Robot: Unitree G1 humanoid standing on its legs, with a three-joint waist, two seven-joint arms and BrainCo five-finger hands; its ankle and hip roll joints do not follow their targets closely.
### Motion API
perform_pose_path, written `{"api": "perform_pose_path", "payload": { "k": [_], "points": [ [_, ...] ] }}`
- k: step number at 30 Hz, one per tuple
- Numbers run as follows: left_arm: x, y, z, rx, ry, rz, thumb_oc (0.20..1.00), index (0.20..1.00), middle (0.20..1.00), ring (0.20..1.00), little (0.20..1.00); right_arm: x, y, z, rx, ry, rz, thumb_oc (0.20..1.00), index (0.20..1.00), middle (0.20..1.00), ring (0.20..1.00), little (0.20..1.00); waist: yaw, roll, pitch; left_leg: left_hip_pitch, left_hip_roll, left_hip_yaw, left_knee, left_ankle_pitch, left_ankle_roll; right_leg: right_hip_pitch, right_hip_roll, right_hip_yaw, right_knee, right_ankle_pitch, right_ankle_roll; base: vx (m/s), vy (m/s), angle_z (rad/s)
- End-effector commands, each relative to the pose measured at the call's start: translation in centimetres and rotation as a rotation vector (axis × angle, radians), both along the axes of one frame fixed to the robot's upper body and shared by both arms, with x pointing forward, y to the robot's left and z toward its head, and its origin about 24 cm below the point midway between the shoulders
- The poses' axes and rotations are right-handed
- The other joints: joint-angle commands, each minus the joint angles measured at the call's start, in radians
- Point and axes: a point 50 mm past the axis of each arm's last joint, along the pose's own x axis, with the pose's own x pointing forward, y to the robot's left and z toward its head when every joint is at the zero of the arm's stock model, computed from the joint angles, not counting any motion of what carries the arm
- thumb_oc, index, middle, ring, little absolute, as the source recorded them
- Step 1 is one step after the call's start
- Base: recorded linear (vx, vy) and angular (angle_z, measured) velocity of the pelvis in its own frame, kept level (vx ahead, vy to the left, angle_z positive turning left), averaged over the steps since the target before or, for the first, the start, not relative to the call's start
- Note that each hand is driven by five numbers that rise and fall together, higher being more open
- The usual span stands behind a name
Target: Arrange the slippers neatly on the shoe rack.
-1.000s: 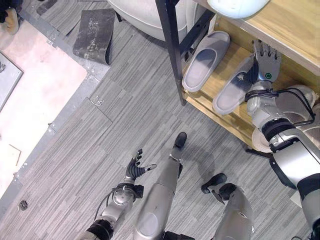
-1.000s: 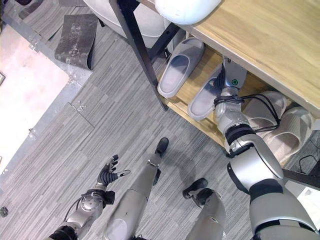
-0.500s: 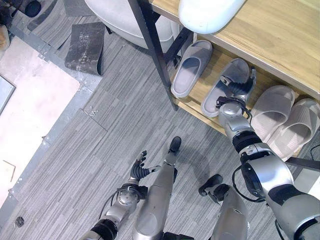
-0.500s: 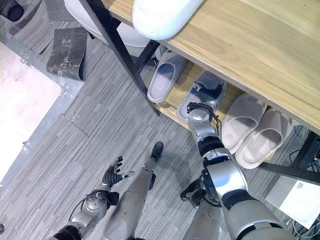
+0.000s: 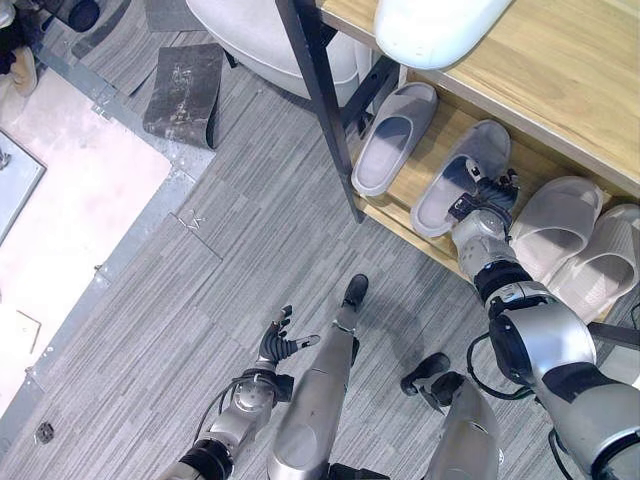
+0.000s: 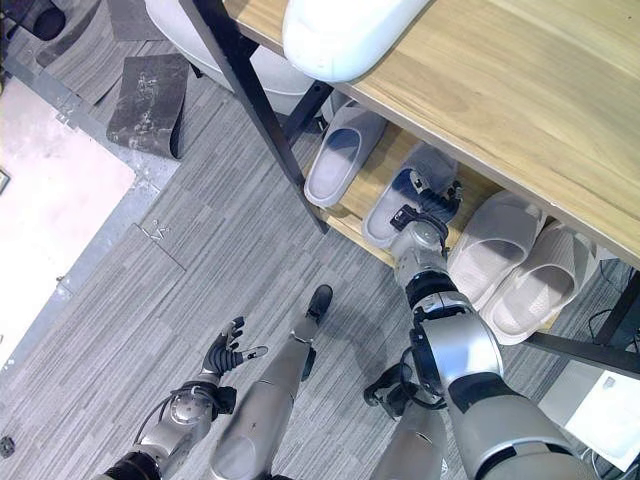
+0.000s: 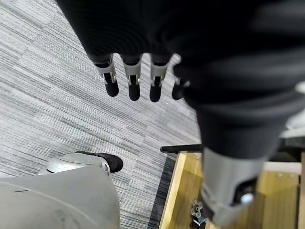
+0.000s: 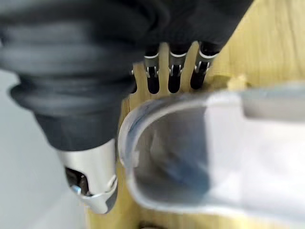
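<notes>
Four slippers lay on the shoe rack's lower shelf; the right hand, fingers seemingly straight, nudged the second grey slipper, likely needing squaring beside its mate.

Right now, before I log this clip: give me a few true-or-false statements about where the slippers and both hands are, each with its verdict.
1. Four slippers lie on the lower shelf of the shoe rack. True.
2. The right hand is at the second grey slipper from the left. True.
3. The left hand holds a slipper. False: it hangs open over the floor, holding nothing.
4. The beige pair lies on the floor. False: it sits on the lower shelf, to the robot's right of the grey ones.
5. A white object rests on the top board. True.
</notes>
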Motion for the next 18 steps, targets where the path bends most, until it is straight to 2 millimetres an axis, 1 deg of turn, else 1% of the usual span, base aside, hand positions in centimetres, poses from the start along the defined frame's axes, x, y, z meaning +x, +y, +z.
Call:
{"api": "perform_pose_path", "payload": {
  "k": [1, 3, 5, 7, 9, 11, 16, 17, 18],
  "points": [
    [1.7, -1.2, 1.3, -0.027, -0.048, -0.051, 1.000, 1.000, 1.000, 1.000, 1.000, 0.8, 3.5, 1.9, 0.144, -0.109, 0.124, 1.000, 1.000, 1.000, 1.000, 1.000, 0.050, 0.016, 0.043, 0.056, -0.042, 0.028, 0.159, -0.247, 0.043, 0.009, 0.035, 0.045, -0.214, 0.135, 0.069, 0.00, 0.000, 0.00],
    [2.1, -1.7, 1.7, -0.045, -0.064, -0.056, 1.000, 1.000, 1.000, 1.000, 1.000, 0.9, 6.5, 2.3, 0.215, -0.142, 0.190, 1.000, 1.000, 1.000, 1.000, 1.000, 0.056, 0.016, 0.043, 0.055, -0.043, 0.028, 0.156, -0.245, 0.043, 0.008, 0.035, 0.047, -0.218, 0.136, 0.068, 0.00, 0.000, 0.00],
    [2.1, -1.8, 1.8, -0.050, -0.063, -0.060, 1.000, 1.000, 1.000, 1.000, 1.000, 0.8, 7.2, 2.4, 0.238, -0.144, 0.206, 1.000, 1.000, 1.000, 1.000, 1.000, 0.057, 0.016, 0.043, 0.054, -0.045, 0.026, 0.155, -0.245, 0.043, 0.007, 0.034, 0.048, -0.217, 0.135, 0.068, 0.00, 0.000, 0.00],
    [2.2, -2.2, 2.0, -0.063, -0.069, -0.071, 1.000, 1.000, 1.000, 1.000, 1.000, 0.8, 8.0, 2.9, 0.316, -0.171, 0.205, 1.000, 1.000, 1.000, 1.000, 1.000, 0.062, 0.022, 0.042, 0.051, -0.051, 0.025, 0.156, -0.245, 0.044, 0.009, 0.031, 0.046, -0.215, 0.134, 0.068, 0.01, -0.008, 0.03],
    [2.2, -2.3, 2.0, -0.061, -0.068, -0.081, 1.000, 1.000, 1.000, 1.000, 1.000, 0.9, 8.3, 3.4, 0.316, -0.186, 0.220, 1.000, 1.000, 1.000, 1.000, 1.000, 0.067, 0.027, 0.042, 0.048, -0.054, 0.022, 0.154, -0.243, 0.045, 0.010, 0.028, 0.044, -0.213, 0.133, 0.068, 0.00, 0.000, 0.00],
    [2.0, -2.2, 1.9, -0.054, -0.063, -0.083, 1.000, 1.000, 1.000, 1.000, 1.000, 0.9, 8.4, 3.9, 0.302, -0.198, 0.225, 1.000, 1.000, 1.000, 1.000, 1.000, 0.070, 0.029, 0.043, 0.048, -0.057, 0.021, 0.153, -0.241, 0.045, 0.010, 0.025, 0.040, -0.212, 0.133, 0.068, 0.00, 0.009, 0.03],
    [1.5, -1.7, 1.3, -0.045, -0.046, -0.072, 1.000, 1.000, 1.000, 1.000, 1.000, 1.2, 6.4, 4.6, 0.262, -0.209, 0.176, 1.000, 1.000, 1.000, 1.000, 1.000, 0.076, 0.036, 0.041, 0.061, -0.063, 0.018, 0.139, -0.236, 0.048, 0.022, 0.019, 0.036, -0.219, 0.141, 0.073, 0.00, 0.000, 0.00],
    [1.5, -1.7, 1.3, -0.045, -0.046, -0.072, 1.000, 1.000, 1.000, 1.000, 1.000, 1.2, 6.4, 4.6, 0.262, -0.209, 0.176, 1.000, 1.000, 1.000, 1.000, 1.000, 0.076, 0.037, 0.042, 0.062, -0.063, 0.018, 0.138, -0.235, 0.048, 0.023, 0.020, 0.035, -0.219, 0.141, 0.073, 0.01, 0.028, 0.03],
    [1.3, -1.4, 1.1, -0.035, -0.036, -0.073, 1.000, 1.000, 1.000, 1.000, 1.000, 1.1, 4.8, 4.6, 0.274, -0.223, 0.131, 1.000, 1.000, 1.000, 1.000, 1.000, 0.075, 0.039, 0.039, 0.072, -0.065, 0.015, 0.129, -0.233, 0.048, 0.032, 0.019, 0.032, -0.225, 0.144, 0.076, 0.01, 0.020, 0.03]
  ]
}}
